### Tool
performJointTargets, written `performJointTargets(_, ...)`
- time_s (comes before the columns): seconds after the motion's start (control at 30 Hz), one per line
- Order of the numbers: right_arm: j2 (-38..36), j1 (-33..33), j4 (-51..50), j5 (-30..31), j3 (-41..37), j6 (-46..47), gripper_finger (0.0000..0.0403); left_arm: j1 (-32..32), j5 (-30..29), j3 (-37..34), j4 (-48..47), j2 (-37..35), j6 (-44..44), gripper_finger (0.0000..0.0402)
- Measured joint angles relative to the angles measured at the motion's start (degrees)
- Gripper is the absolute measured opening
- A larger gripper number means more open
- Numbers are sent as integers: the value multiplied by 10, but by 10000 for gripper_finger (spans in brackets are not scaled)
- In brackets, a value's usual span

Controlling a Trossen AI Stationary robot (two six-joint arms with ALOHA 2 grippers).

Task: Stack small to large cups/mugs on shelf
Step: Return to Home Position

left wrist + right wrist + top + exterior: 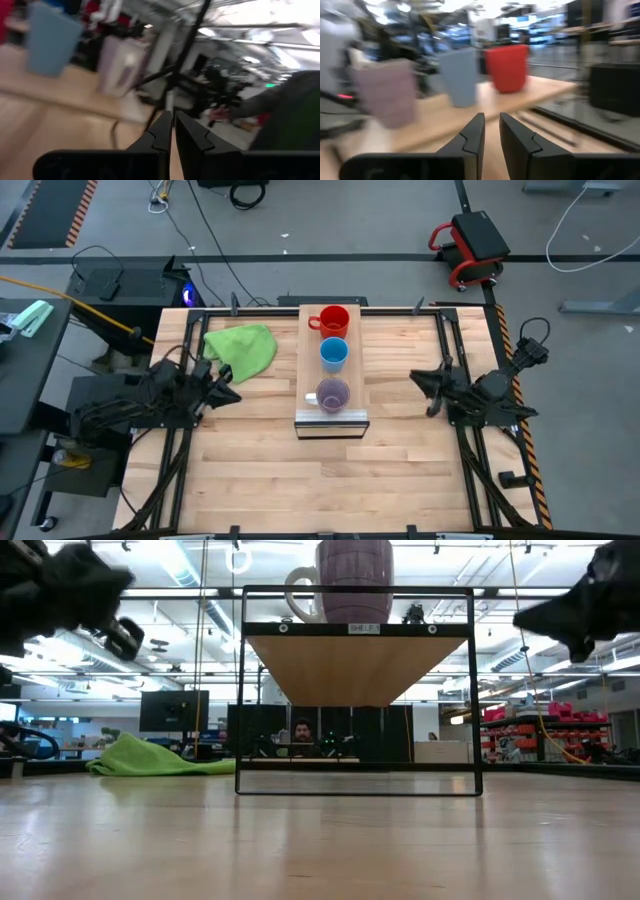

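Observation:
Three cups stand upright in a row on the light-wood shelf (310,370): the red mug (335,320) at the far end, the blue cup (333,354) in the middle, and the purple cup (333,394) by the silver strip (332,423). My left gripper (232,380) is shut and empty, left of the shelf. My right gripper (420,380) is right of the shelf, empty, its fingers a narrow gap apart (492,127). The low view shows the purple cup (353,580) on top of the raised shelf (358,665).
A green cloth (243,348) lies on the tabletop left of the shelf's far end, close to my left gripper. The shelf stands on a thin black frame (240,690). Bare tabletop lies near the front edge (330,490).

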Motion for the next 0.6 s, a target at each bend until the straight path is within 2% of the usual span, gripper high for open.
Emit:
performJointTargets(0.1, 0, -17, -41, 42, 0, -4, 66, 0, -43, 0, -46, 0, 27, 33)
performJointTargets(0.23, 4, -44, -62, 61, 0, -5, 66, 0, -86, 0, -69, 1, 84, 36)
performJointTargets(0.43, 5, -78, -64, 66, 0, -20, 66, 0, -90, 0, -70, 4, 187, 28)
performJointTargets(0.6, 6, -81, -64, 65, 0, -27, 66, 0, -91, 0, -61, 4, 173, 25)
